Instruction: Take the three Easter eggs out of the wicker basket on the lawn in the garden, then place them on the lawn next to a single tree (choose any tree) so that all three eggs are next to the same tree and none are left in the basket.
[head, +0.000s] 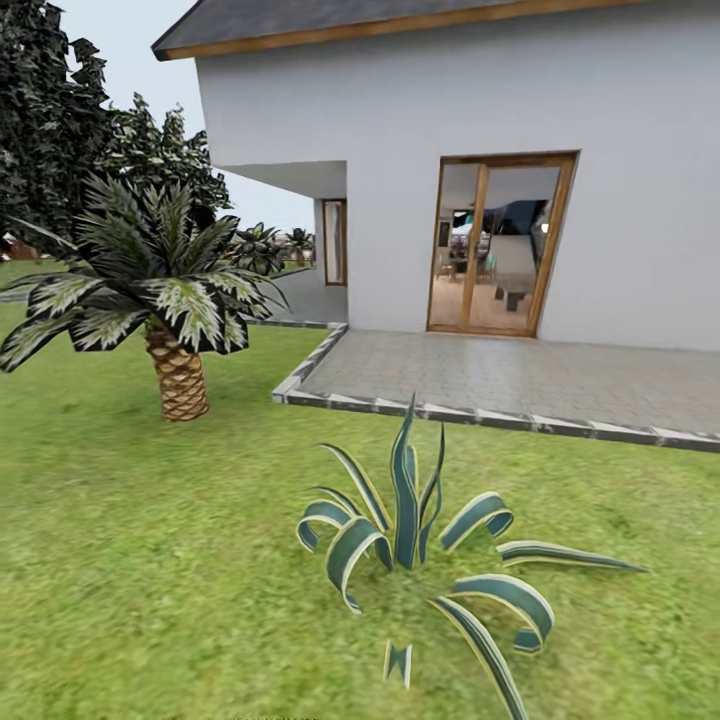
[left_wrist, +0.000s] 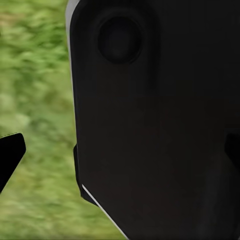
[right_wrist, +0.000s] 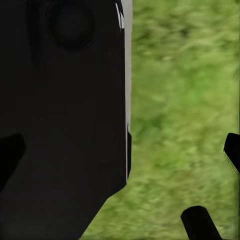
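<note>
Ahead of me the lawn (head: 150, 560) runs past a spiky striped plant (head: 420, 540) and a short palm (head: 165, 300) to the white house (head: 480, 130); whether either tool of mine stands apart or together, I cannot tell

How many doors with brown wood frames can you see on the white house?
2. A big glass sliding door opens onto the paved patio. A narrow door sits further back, left of it, under the overhang. More may be hidden around the corner.
</note>
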